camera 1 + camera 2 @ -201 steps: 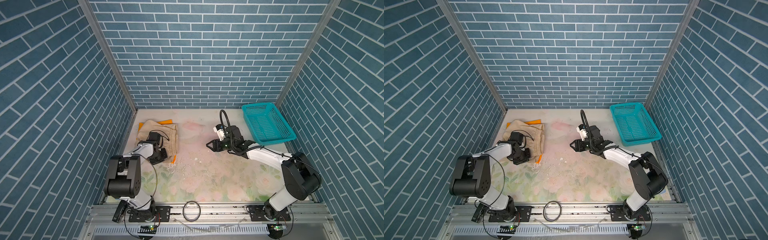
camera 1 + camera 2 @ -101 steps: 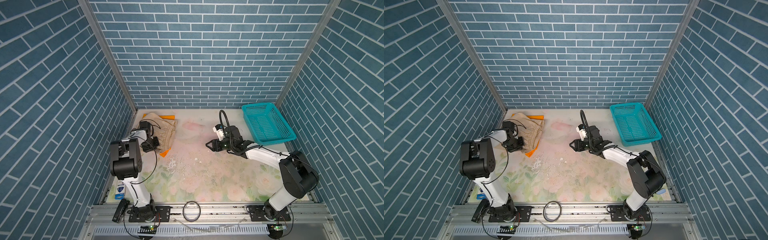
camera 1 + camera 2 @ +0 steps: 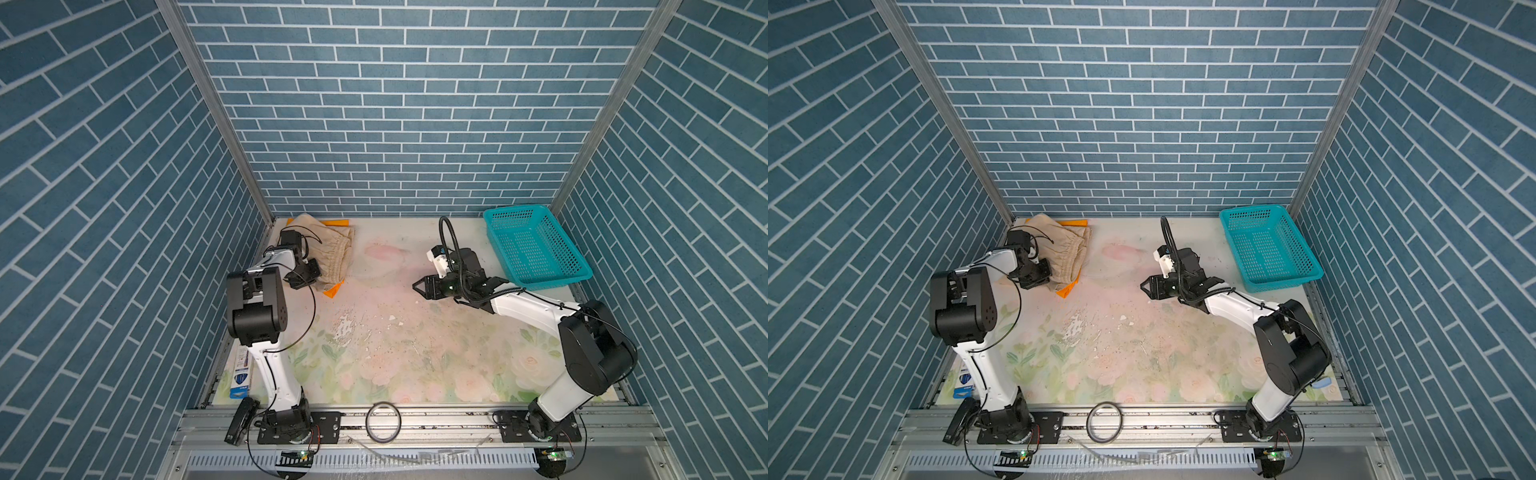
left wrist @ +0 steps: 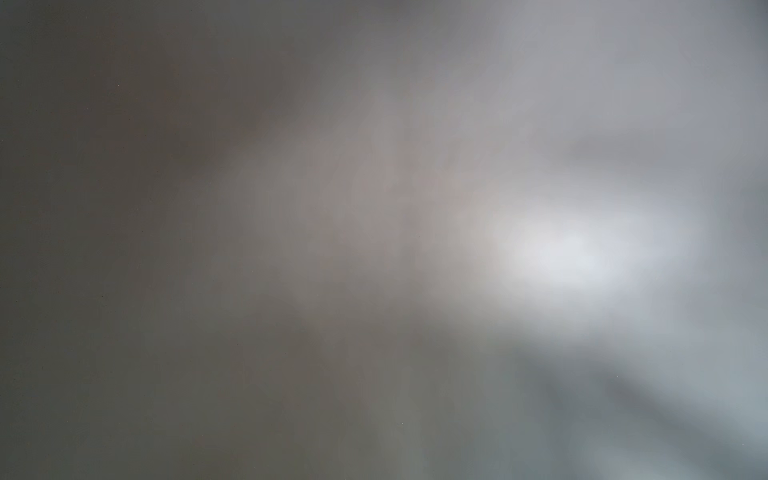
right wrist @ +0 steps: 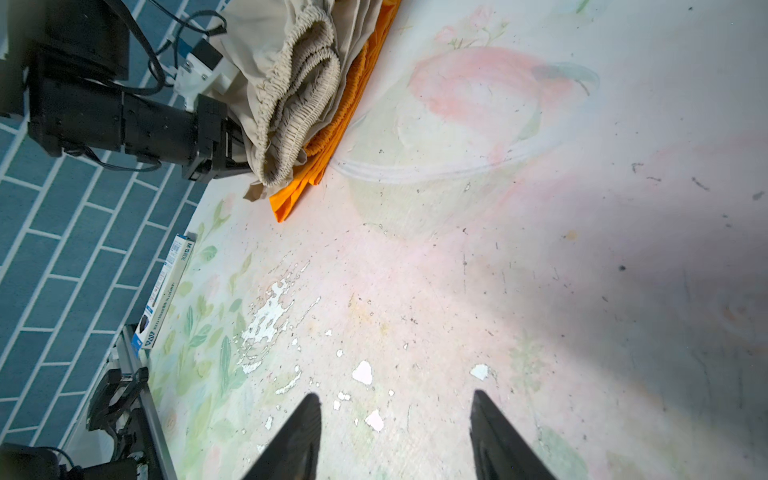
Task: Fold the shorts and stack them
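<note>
Right wrist view: the left pincer (image 5: 239, 151), closed against the beige shorts (image 5: 291, 83) atop the orange shorts (image 5: 320, 166), could shove the stack askew, while the right pincer (image 5: 395, 395) hangs apart, empty.

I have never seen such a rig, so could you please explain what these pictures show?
These are two robot arms mounted at the front of a table, each ending in two-fingered jaws. The two wide pictures come from one camera pair high above, looking down; the other two come from cameras on the wrists. The left arm reaches the far left corner, where beige shorts lie folded on orange shorts. The left jaws are shut, and their tips vanish into the beige cloth, so they seem to pinch it; that wrist's picture is only a grey blur. The right arm hovers mid-table, the right jaws open and empty. A teal basket stands at the far right.
</note>
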Robot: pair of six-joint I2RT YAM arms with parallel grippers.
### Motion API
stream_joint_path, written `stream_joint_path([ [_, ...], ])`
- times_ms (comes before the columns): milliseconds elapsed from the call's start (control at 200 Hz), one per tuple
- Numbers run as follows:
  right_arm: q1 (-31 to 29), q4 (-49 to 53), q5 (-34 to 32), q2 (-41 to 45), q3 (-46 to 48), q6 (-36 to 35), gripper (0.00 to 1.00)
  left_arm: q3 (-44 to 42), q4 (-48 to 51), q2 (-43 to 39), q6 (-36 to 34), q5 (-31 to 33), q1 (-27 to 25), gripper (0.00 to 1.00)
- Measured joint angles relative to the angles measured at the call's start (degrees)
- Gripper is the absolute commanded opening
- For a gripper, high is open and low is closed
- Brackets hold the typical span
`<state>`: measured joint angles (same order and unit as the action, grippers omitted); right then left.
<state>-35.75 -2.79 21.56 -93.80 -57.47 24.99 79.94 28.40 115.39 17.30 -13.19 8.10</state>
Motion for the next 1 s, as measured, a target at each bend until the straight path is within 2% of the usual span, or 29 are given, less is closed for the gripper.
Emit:
stream_joint_path([
  [295, 5.75, 3.34, -3.67, 5.07, 2.8, -1.81, 0.59, 3.13, -2.51, 0.02, 0.35, 0.13, -0.5, 0.0],
  [320, 6.36, 3.8, -3.93, 5.64, 2.82, -2.12, 0.6, 2.54, -3.04, -0.52, 0.15, 0.48, -0.5, 0.02],
  [385, 7.91, 4.57, -4.83, 7.06, 2.93, -3.06, 0.61, -1.9, -5.97, -4.07, -0.31, 1.49, -0.5, 0.18],
  [555, 12.48, 6.6, -8.37, 10.97, 4.31, -5.92, 0.62, -21.22, -14.05, -25.55, -1.33, 4.7, -0.52, 0.81],
  [620, 14.36, 8.92, -10.99, 11.85, 4.28, -6.86, 0.63, -28.09, -17.73, -34.21, -1.22, 5.4, -0.59, 0.99],
  [735, 17.14, 16.92, -18.93, 15.5, 4.52, -6.91, 0.65, -37.09, -22.12, -43.34, -1.29, 6.1, -0.79, 1.0],
  [895, 18.93, 25.35, -28.83, 27.17, 9.57, -4.79, 0.73, -45.11, -24.9, -46.99, -1.44, 6.75, -0.98, 1.0],
  [995, 21.38, 27.91, -32.13, 31.23, 13.4, -3.69, 0.77, -48.81, -27.82, -48.87, -1.62, 6.78, -1.01, 1.0],
])
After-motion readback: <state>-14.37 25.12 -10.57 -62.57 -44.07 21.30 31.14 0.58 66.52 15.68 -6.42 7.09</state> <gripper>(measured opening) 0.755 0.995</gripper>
